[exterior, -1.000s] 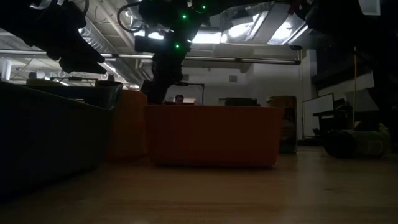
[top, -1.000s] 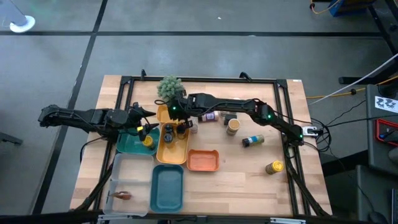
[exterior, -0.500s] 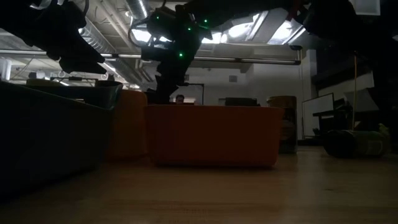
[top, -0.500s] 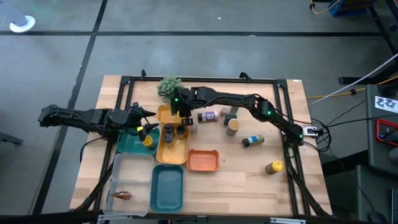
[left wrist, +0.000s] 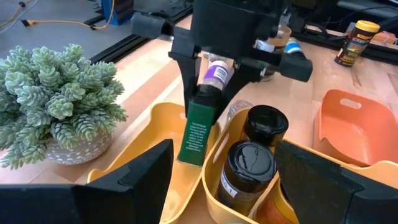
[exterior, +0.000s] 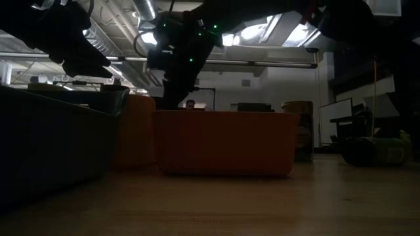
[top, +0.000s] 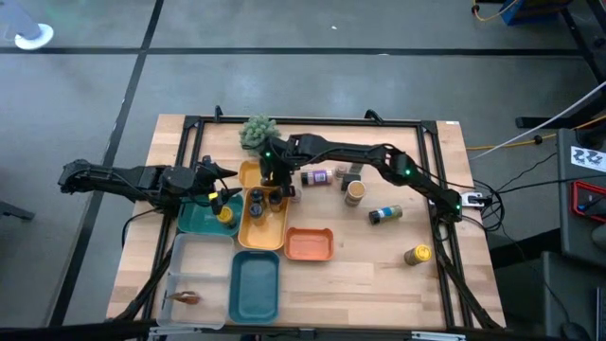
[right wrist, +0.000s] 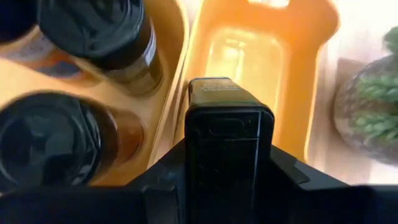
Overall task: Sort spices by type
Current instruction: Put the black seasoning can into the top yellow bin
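Fingers, right: gripping a green box (left wrist: 200, 127) by its black cap, holding it upright over the small yellow tray (left wrist: 163, 127).
Fingers, left (top: 216, 186): spread open, hovering over the teal tray (top: 194, 219) at 9 o'clock of the bench.
Dark-capped jars (left wrist: 249, 168): standing in the long yellow tray (top: 266, 230), beside the box.
Plant (left wrist: 53, 99): sitting at 11 o'clock.

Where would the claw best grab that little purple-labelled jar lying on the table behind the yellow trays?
Probably across its round body, coming straight down from above. The purple-labelled jar lies on its side on the table, so its cap points sideways and gives poor hold. The claw's fingers should close across the width, not end to end, so it cannot roll away.
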`<action>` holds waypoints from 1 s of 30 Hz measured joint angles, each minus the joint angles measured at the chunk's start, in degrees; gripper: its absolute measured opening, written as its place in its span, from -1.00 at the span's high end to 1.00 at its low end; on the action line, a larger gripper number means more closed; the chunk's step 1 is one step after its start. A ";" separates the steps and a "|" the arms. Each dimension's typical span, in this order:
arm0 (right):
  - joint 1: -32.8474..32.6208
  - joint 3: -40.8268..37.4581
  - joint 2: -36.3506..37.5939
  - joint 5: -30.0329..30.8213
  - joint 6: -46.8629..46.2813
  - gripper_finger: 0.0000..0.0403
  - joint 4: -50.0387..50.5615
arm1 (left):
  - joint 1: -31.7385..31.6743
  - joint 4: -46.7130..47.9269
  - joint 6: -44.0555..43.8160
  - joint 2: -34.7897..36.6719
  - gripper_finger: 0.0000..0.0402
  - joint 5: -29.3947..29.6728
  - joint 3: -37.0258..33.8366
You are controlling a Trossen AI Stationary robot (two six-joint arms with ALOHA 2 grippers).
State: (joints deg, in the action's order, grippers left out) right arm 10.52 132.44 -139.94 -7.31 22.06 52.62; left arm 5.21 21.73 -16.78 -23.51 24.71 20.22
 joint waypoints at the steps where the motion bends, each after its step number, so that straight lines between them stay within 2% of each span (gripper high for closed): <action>1: 0.00 0.00 -0.16 -0.04 0.00 0.36 -0.37 | -0.01 0.09 0.01 -0.01 -0.31 0.00 0.01; 13: -0.07 0.04 -0.85 -0.87 0.02 0.35 -0.30 | 0.00 0.31 0.02 -0.01 -0.31 0.00 0.01; 24: -0.06 0.04 -0.85 -0.90 0.07 0.01 -0.33 | 0.01 0.36 0.02 0.00 -0.31 0.00 0.01; 30: -0.04 0.09 -0.85 -0.90 0.09 -0.03 -0.27 | 0.01 0.36 0.02 0.00 -0.31 0.00 0.01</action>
State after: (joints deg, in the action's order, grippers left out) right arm 10.48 132.53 -140.79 -8.21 22.15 52.35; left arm 5.21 22.09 -16.75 -23.51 24.71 20.23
